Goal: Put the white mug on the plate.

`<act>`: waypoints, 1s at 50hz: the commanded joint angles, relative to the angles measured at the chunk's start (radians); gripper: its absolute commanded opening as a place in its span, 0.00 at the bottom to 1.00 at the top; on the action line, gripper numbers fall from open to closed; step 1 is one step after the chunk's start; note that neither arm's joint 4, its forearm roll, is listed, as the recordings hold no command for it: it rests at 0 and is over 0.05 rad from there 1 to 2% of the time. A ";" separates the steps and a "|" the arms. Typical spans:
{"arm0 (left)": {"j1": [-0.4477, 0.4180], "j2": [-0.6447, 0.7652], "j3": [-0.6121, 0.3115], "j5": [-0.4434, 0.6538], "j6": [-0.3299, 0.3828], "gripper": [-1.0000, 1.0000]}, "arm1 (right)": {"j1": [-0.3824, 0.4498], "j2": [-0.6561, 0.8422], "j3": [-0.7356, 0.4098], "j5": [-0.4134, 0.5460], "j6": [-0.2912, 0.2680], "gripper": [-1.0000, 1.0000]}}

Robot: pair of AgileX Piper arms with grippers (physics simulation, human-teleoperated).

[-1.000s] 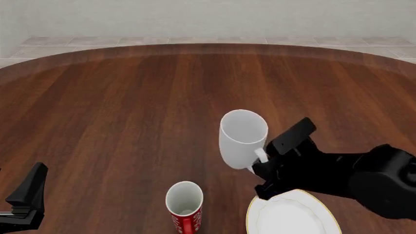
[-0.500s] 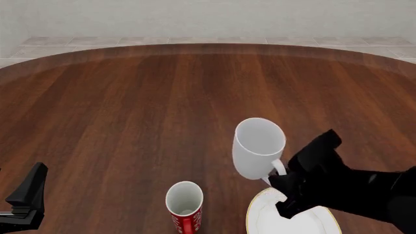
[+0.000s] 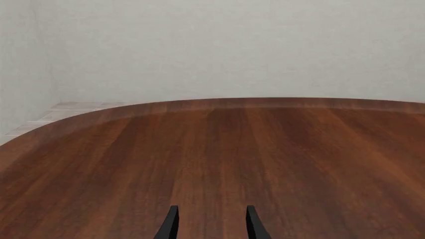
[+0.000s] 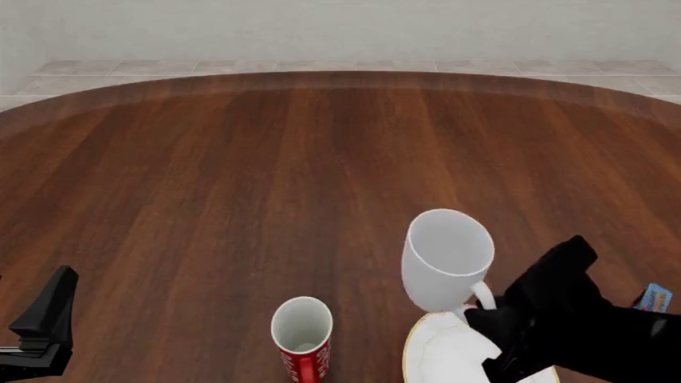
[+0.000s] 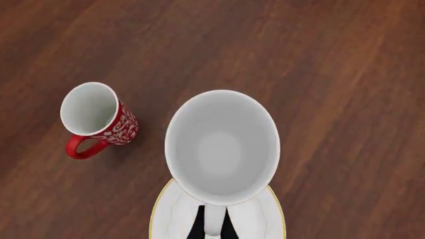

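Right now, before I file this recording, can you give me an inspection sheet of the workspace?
Surface: brown wooden table, bare wood over most of it.
Job's things: white mug upright, held by its handle over the far edge of the plate; contact unclear.
Clutter: red mug upright beside the plate; small blue thing near the right arm.
End effectors: right end effector shut on the mug's handle; left end effector open, empty.
Cables: nothing seen.
Surroundings: pale wall, tiled floor.

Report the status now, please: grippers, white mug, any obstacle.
Right gripper shut on white mug handle, mug above plate far edge. Left gripper open, idle. Red mug left of plate, not blocking.
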 commanded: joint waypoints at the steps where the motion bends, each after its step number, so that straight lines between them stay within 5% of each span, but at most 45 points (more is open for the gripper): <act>1: 0.000 0.000 0.000 0.000 0.000 1.00 | -0.012 -0.074 0.034 0.038 -0.001 0.00; 32: 0.000 0.000 0.000 0.000 0.000 1.00 | -0.060 -0.341 0.105 0.215 -0.021 0.00; 50: 0.000 0.000 0.000 0.000 0.000 1.00 | -0.060 -0.394 0.169 0.228 -0.015 0.00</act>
